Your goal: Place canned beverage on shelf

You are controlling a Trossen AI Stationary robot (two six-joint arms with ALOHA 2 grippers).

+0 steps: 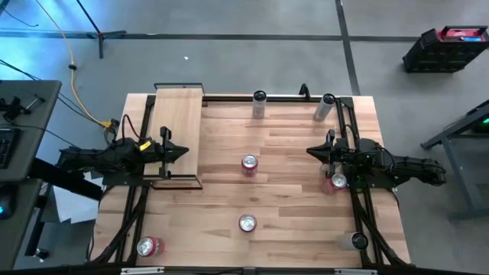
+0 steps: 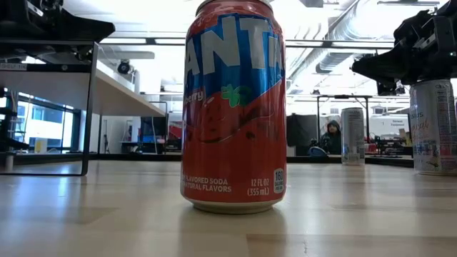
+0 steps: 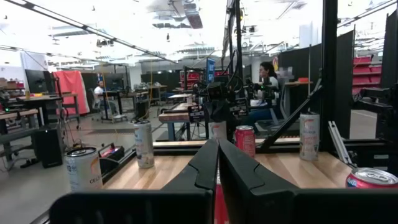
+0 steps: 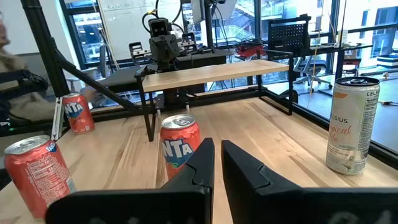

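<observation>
1. While both arms hang at the table's sides, eight cans stand on the tabletop point(image 1: 290, 191): four red, four pale and tall.
2. Centre red can point(image 1: 250, 164): glossy cylinder, white lettering, upright.
3. Shelf point(image 1: 177, 130): pale wood, black frame, left side.
4. Left gripper point(image 1: 183, 152) and right gripper point(image 1: 311, 151): jaws closed, empty.

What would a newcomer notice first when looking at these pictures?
First, the red Fanta can, which stands upright close to the low camera and fills the middle of that view. From above, several more cans stand scattered over the table, and the empty shelf sits at its left side. The left tool rests shut over the shelf, and the right tool is shut at the table's right.
</observation>
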